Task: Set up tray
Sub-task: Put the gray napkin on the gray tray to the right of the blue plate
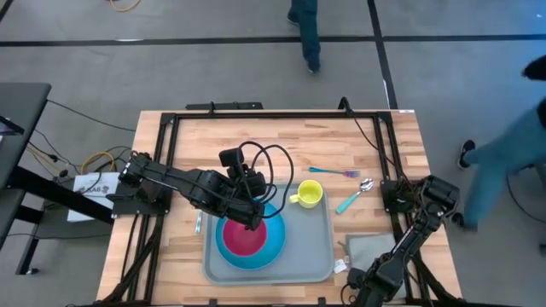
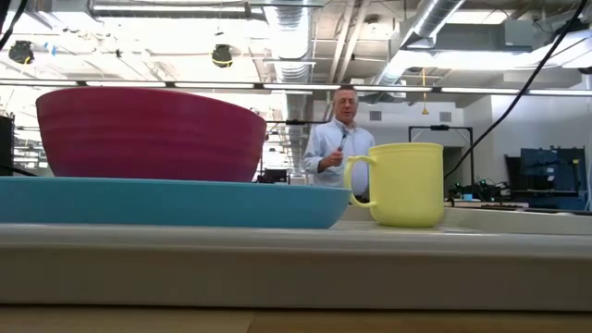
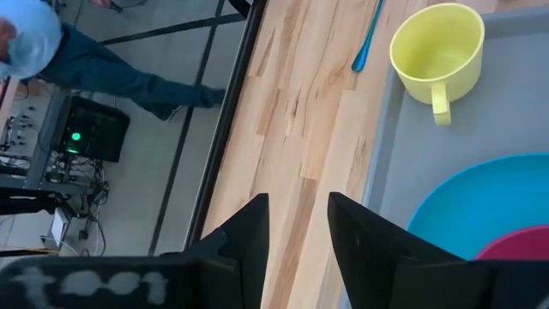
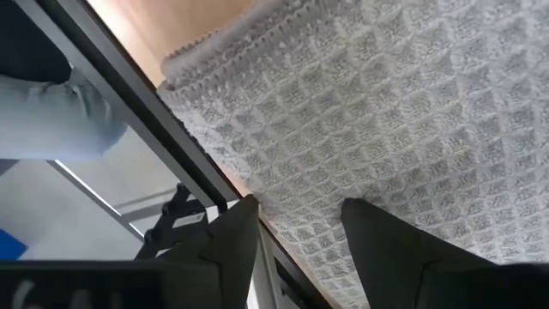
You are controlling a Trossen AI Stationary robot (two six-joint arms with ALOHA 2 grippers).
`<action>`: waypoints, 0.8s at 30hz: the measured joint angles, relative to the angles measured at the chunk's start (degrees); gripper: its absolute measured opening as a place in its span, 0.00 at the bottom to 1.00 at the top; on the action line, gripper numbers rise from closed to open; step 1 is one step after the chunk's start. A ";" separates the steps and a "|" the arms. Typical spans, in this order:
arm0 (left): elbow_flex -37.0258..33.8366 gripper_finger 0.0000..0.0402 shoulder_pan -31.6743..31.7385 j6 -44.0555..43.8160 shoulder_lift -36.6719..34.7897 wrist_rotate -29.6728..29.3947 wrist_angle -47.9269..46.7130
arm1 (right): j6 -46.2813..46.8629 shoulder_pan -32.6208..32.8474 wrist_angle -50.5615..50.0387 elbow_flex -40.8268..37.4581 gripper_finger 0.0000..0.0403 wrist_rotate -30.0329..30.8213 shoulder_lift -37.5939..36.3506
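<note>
The grey-blue tray [image 1: 317,266] [image 2: 277,268] [image 3: 393,142] lies on the wooden table. On it rests a blue plate [image 1: 275,247] [image 2: 166,202] [image 3: 463,197], and a magenta bowl [image 1: 243,239] [image 2: 148,134] [image 3: 525,247] stands on the plate. A yellow mug [image 1: 309,194] [image 2: 405,183] [image 3: 436,51] stands upright in the tray's far right corner. My left gripper [image 1: 254,217] [image 3: 298,232] hovers open over the bowl's far side and holds nothing. My right gripper [image 1: 357,275] [image 4: 300,227] is open above a grey waffle cloth [image 1: 371,249] [image 4: 412,112] near the table's near right corner.
A fork [image 1: 333,173] and a teal-handled spoon [image 1: 354,198] lie on the table right of the mug. A teal utensil [image 1: 198,223] lies left of the tray. A person [image 2: 340,139] stands beyond the table; others pass at the far [image 1: 307,34] and right [image 1: 512,162] sides.
</note>
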 joint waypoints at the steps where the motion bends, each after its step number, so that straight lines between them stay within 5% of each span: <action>1: 0.00 0.28 0.00 -0.06 0.00 0.00 0.00 | 0.03 0.08 0.06 0.02 0.43 0.59 -0.04; 11: 0.00 0.28 0.00 -0.81 0.00 2.63 0.00 | -1.41 -0.53 2.09 0.34 0.44 14.05 -0.38; 24: 0.00 0.28 0.00 -1.69 0.00 5.37 0.01 | -4.71 -0.68 -0.08 0.39 0.25 26.96 -0.39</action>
